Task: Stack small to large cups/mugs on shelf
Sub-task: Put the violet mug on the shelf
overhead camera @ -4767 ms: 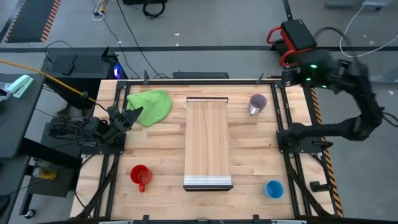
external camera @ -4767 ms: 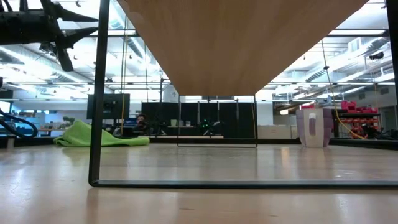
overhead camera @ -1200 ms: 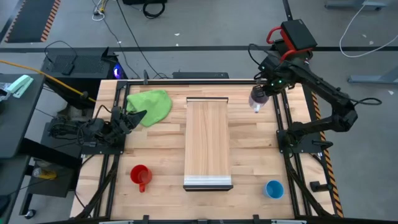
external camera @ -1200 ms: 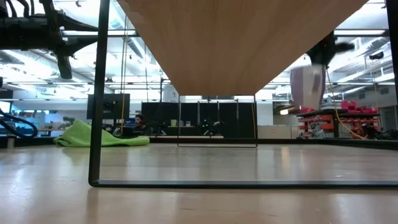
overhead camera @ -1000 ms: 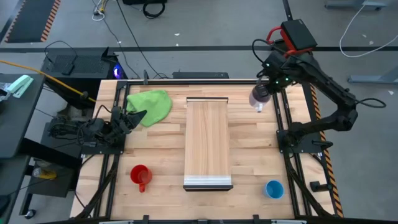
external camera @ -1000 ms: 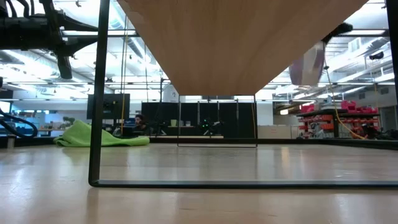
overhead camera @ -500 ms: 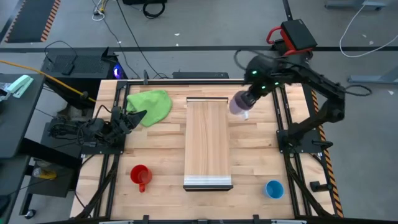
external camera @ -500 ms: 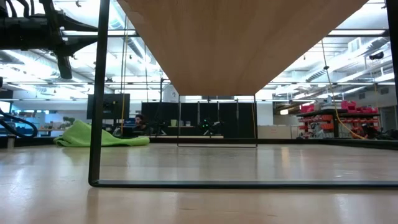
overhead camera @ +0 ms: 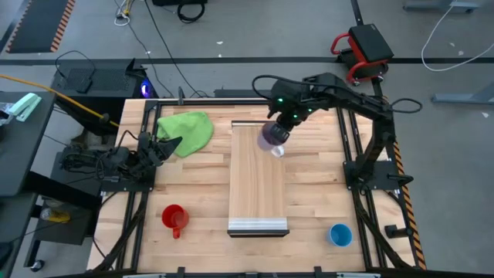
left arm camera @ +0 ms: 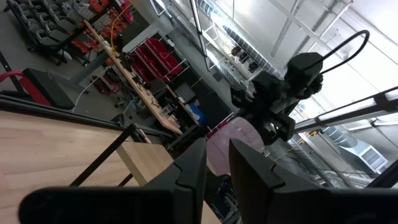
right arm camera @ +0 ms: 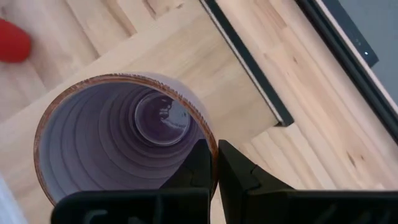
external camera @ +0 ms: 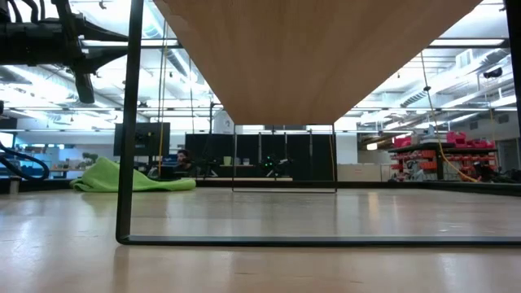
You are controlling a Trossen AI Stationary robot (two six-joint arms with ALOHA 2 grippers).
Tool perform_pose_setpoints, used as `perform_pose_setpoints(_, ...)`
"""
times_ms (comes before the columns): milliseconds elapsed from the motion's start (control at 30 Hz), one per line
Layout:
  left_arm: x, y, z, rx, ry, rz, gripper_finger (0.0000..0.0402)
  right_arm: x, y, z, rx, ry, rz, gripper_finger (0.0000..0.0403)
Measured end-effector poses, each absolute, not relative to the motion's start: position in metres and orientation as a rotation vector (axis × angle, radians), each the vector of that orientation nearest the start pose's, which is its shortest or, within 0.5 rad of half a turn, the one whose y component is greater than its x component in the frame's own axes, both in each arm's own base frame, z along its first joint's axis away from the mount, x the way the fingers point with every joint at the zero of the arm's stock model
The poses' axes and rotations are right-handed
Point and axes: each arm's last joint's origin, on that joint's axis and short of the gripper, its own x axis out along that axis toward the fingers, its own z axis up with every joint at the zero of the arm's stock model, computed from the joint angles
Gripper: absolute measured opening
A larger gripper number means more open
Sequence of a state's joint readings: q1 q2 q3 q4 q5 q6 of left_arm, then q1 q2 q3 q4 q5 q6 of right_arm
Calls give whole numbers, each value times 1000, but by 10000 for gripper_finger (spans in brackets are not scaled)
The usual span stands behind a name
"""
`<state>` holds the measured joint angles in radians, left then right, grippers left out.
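Note:
The purple mug (overhead camera: pixel 272 136) hangs mouth up over the far end of the shelf (overhead camera: pixel 258 185), with my right gripper (overhead camera: pixel 278 130) shut on it; the right wrist view looks down into it (right arm camera: pixel 124 143) with the shelf (right arm camera: pixel 230 81) below. The red mug (overhead camera: pixel 174 218) stands on the table at the near left, the blue cup (overhead camera: pixel 340 234) at the near right. My left gripper (overhead camera: pixel 160 147) waits at the table's left edge beside the green cloth, its fingers (left arm camera: pixel 214 168) slightly apart with nothing between them. My right gripper pinches the purple mug's rim (right arm camera: pixel 209 138), one finger inside the mug and one outside against its wall. The fingers come from above, pointing down. The mug hangs below them, lifted clear above the shelf's far end, its mouth up.
A green cloth (overhead camera: pixel 187 131) lies at the far left of the table, close to my left gripper. In the low view the shelf's underside (external camera: pixel 317 57) fills the top and its dark frame leg (external camera: pixel 126 122) stands on the tabletop.
My right gripper has carried the purple mug from the table's far right corner toward the left, to a spot over the shelf's far end. The mug has stayed in the hold, clear of the table, and has left the low view.

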<state>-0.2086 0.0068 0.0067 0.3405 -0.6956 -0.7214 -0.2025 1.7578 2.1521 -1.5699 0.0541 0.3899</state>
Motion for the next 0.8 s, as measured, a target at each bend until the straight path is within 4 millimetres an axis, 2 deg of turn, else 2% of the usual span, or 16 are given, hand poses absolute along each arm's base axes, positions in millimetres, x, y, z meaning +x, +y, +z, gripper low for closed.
perform_pose_setpoints(433, 88, 0, 195, -848, -470, 354, 79, 331, -71, 395, 382, 1223, -439, 11)
perform_pose_setpoints(800, 89, 0, 193, -837, -446, 364, 80, 340, -71, 384, 345, 1258, -444, 11)
